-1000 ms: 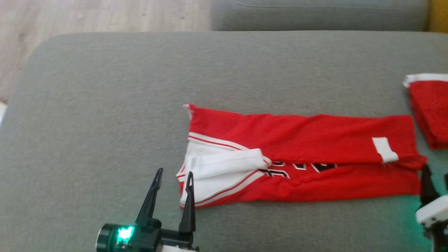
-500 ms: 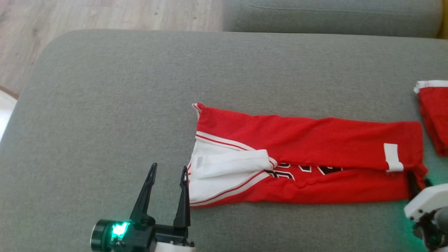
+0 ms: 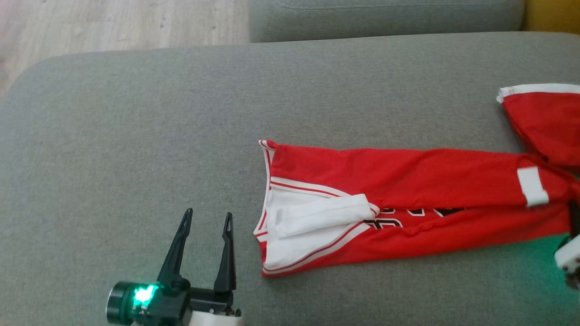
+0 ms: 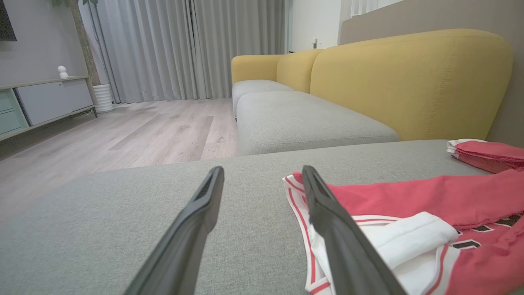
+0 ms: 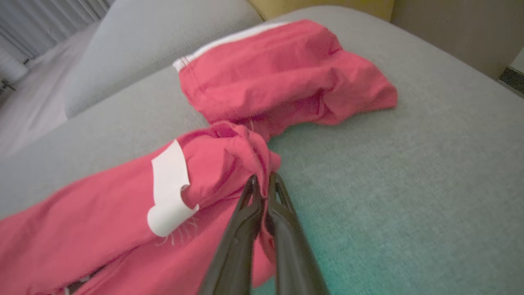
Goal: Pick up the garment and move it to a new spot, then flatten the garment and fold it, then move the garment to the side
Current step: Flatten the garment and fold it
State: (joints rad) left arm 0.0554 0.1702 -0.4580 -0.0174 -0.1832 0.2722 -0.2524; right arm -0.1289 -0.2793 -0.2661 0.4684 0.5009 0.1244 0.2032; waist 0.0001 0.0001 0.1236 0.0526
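Cushion (image 3: 90,136) is carrying the work. Left hand (image 3: 208,213) is hovering wide, empty, near the collar end of the garment (image 3: 408,176); right hand (image 5: 264,179), wide a second ago, is now pinching the hem: next fold likely starting.

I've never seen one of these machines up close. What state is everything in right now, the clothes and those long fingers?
red jersey, folded into a long strip, lying on the grey cushion, one end bunched.
right fingers, shut on the red jersey's bunched end.
left fingers, open, beside the collar end, apart from it.
second red garment, crumpled heap by the jersey's pinched end.
wrist light, lit green.
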